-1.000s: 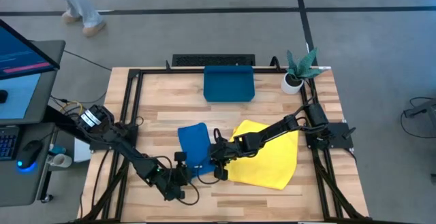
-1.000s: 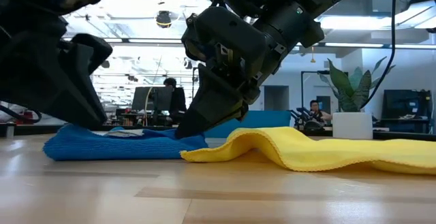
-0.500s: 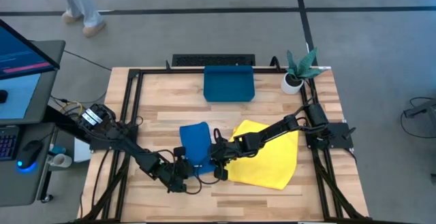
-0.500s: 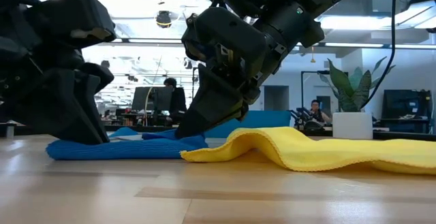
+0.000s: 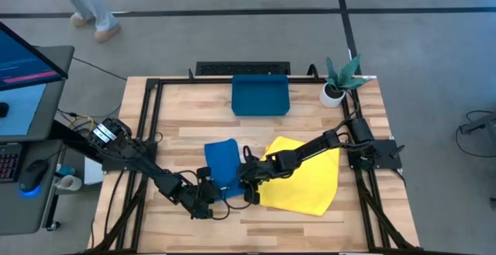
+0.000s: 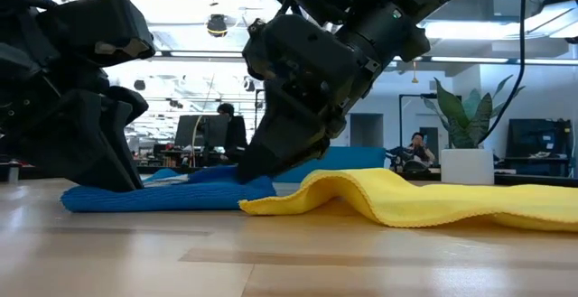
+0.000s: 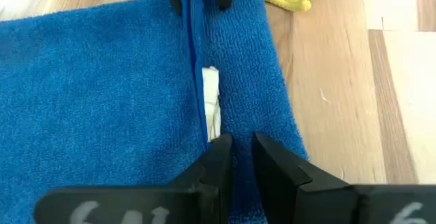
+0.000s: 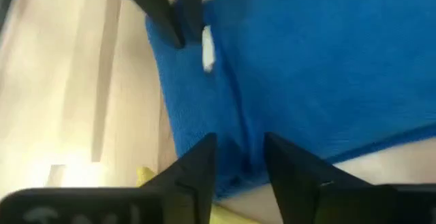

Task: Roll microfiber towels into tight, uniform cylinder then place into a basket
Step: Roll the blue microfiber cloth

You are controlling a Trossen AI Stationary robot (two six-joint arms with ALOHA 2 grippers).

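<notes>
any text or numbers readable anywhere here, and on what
Nothing reads clearly.
Left gripper: pale marks on its own body in the left wrist view, cut off at the edge, unreadable.
White tag on the blue towel: no print legible.
Monitor beside the table: too small to read.

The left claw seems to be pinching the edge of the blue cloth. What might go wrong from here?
The left gripper pinches only a thin fold along one edge of the blue towel, so it could slip free and the roll start loose or crooked. The yellow towel lies right against the blue one, so its edge might get dragged along. The two grippers also work close together and could bump.
</notes>
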